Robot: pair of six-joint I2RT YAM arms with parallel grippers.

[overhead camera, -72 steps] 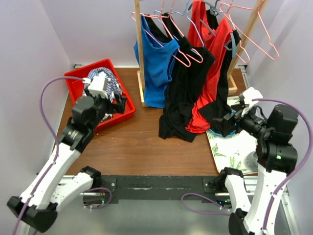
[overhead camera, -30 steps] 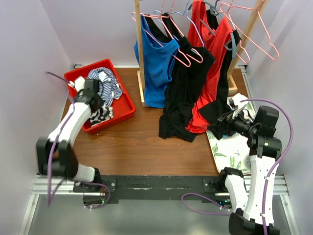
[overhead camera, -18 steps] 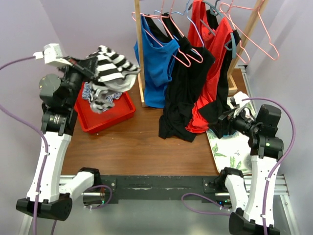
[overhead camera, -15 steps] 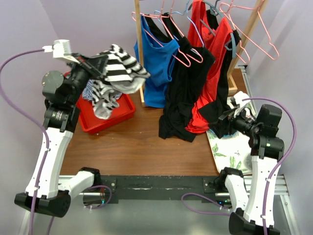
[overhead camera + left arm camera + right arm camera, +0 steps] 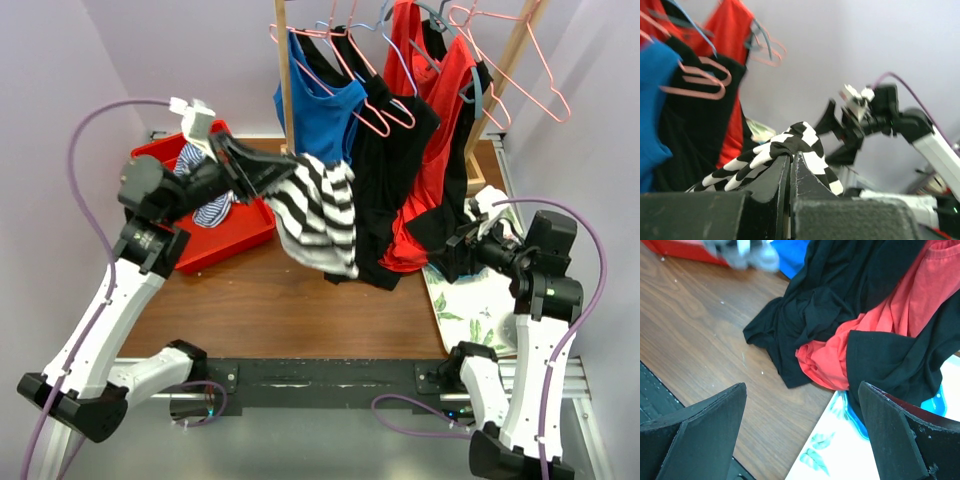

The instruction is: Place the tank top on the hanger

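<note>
The tank top [image 5: 320, 215], boldly striped black and white, hangs in the air in front of the blue and black tops on the rack. My left gripper [image 5: 287, 167] is shut on its upper edge. In the left wrist view the striped cloth [image 5: 807, 145] bunches over the closed gripper [image 5: 791, 156]. An empty pink wire hanger [image 5: 556, 110] hangs at the rack's top right, well away from the tank top. My right gripper [image 5: 462, 245] stands open low at the right, with nothing between its jaws [image 5: 802, 390]; below it lie the hems of the black and red tops.
A red bin [image 5: 240, 235] at the left holds a thin blue-and-white striped garment [image 5: 205, 205]. A wooden rack post [image 5: 284, 100] stands mid-back. Blue [image 5: 320, 125], black [image 5: 385, 190] and red [image 5: 435, 150] tops hang from it. A leaf-printed white mat [image 5: 480, 300] lies at the right.
My left gripper has lifted the tank top out of the red bin and swung it right, in front of the hanging tops. The right arm has moved down, still open.
</note>
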